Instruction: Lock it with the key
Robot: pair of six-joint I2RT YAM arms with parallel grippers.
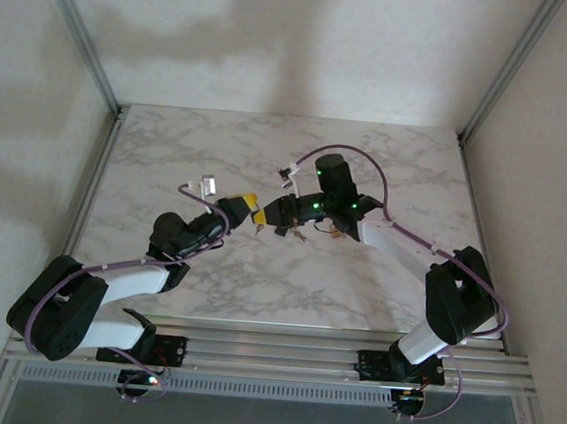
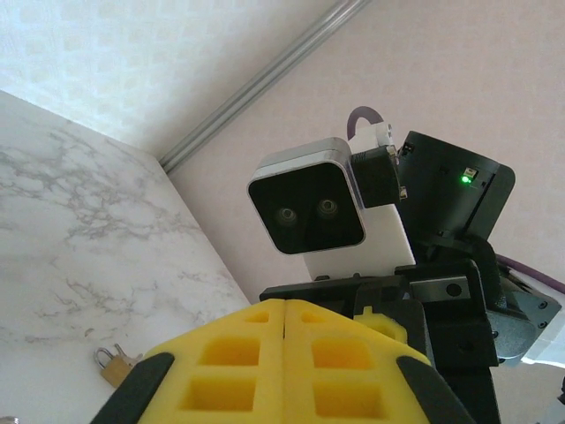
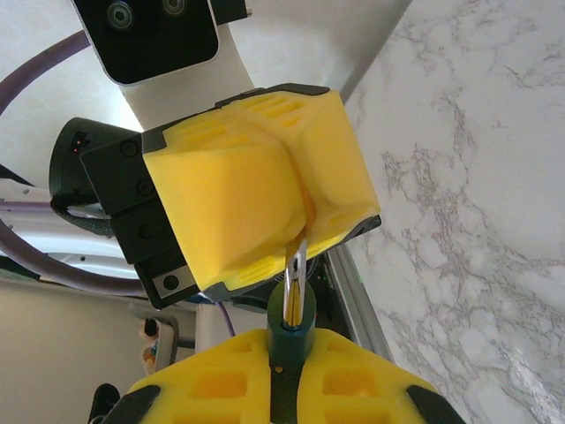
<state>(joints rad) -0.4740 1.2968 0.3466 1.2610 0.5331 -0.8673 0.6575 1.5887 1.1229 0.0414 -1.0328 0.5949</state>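
Nearest, the two arm bases sit on the rail at the front edge of the desk (image 1: 269, 152), a white marble-patterned top with grey veins. From there the arms reach inward and meet above its middle. The left gripper (image 1: 247, 207) and right gripper (image 1: 281, 215) face each other tip to tip, almost touching. The right wrist view gives the closest look at the key (image 3: 294, 291). It has a dark green head clamped between the right gripper's yellow foam pads (image 3: 353, 389). A thin blade of silver and brass colour rises from the head to the seam between the left gripper's pads. Those pads are pressed together, and whether they pinch the blade tip cannot be told. Behind them is the left arm's wrist camera (image 3: 146, 35), white with a dark face. The left wrist view shows its own pads (image 2: 229, 362) closed flat against each other. It also shows a small brass padlock (image 2: 113, 364) with a silver shackle lying on the marble below. Beyond that is the right arm's wrist camera (image 2: 309, 208), and a green light (image 2: 465, 178) glows on the black housing beside it. In the top view the key is too small to make out. Plain pale walls and metal frame posts stand farthest back.
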